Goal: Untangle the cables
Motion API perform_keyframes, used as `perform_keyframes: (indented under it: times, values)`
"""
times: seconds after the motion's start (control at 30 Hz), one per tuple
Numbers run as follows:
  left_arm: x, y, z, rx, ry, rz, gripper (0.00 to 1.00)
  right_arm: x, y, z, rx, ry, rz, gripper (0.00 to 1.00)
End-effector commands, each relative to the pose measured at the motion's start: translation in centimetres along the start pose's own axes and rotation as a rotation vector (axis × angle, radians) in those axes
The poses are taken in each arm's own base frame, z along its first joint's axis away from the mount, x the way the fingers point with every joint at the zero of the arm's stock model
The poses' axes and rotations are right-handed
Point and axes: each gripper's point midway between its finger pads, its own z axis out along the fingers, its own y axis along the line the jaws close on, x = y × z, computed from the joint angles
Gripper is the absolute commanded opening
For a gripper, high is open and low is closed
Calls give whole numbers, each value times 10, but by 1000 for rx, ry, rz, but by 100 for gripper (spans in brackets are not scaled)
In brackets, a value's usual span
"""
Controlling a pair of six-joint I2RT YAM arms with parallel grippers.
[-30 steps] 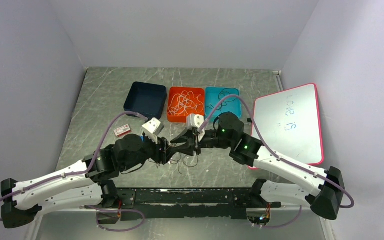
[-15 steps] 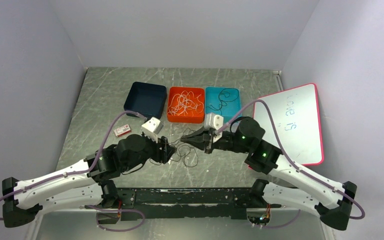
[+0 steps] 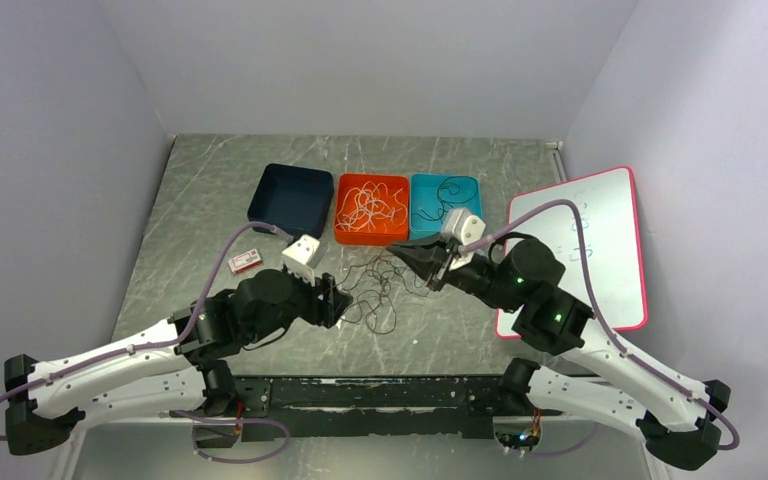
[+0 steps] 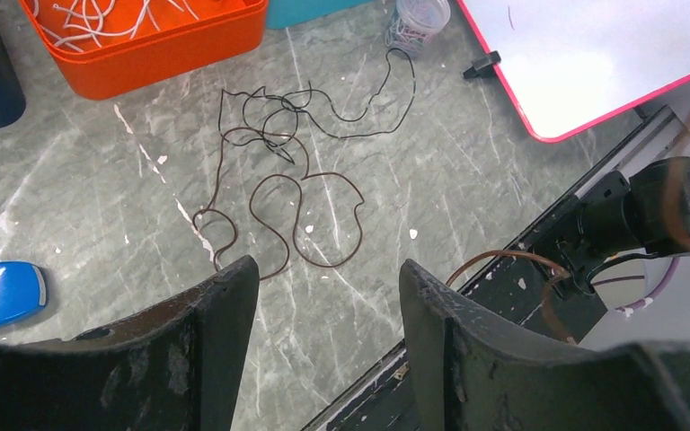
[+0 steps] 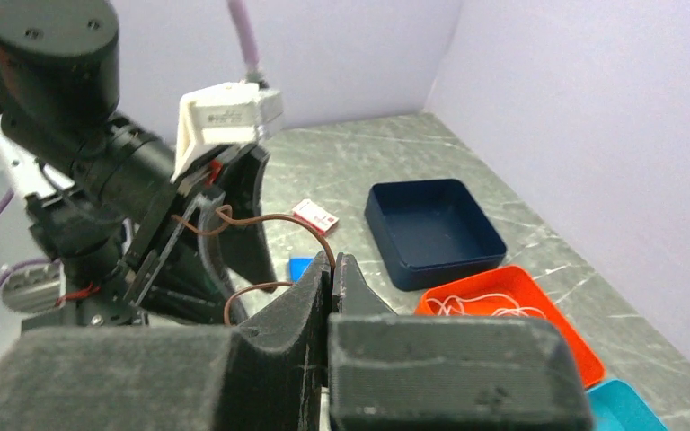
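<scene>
Snagging is the chief risk: a brown cable (image 5: pixel 269 216) is pinched between the closed jaws of the right gripper (image 5: pixel 332 269) and held raised, while the other cables (image 4: pixel 287 193) lie looped on the table (image 4: pixel 467 171) before the orange tray (image 4: pixel 171 54). The left gripper (image 4: pixel 328 278) is held with jaws apart, empty. If the strand is pulled unanchored, knots may be tightened or the bundle dragged.
</scene>
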Motion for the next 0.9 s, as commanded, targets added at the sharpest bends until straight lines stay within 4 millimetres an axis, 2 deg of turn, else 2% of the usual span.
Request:
perform_keyframes:
  times: [0.0,0.17,0.33,0.43,0.5,0.57,0.87]
  values:
    - [7,4,1,-17,19,4,64,-30,-29,-7,158,-68,18,0]
    - [12,10,-1,-38,25,-11,64,-46,-66,-25,376,-84,60,0]
    - [19,18,-3,-64,28,-31,64,-67,-96,-58,578,-146,84,0]
    - [22,20,-4,-67,30,-38,64,-74,-110,-78,677,-167,86,0]
    - [23,20,-4,-67,28,-42,64,-71,-114,-84,710,-145,72,0]
    - [24,21,-5,-66,26,-45,64,-75,-114,-86,705,-127,60,0]
    - [9,20,-15,-46,-37,-63,63,-30,-94,-50,575,72,100,0]
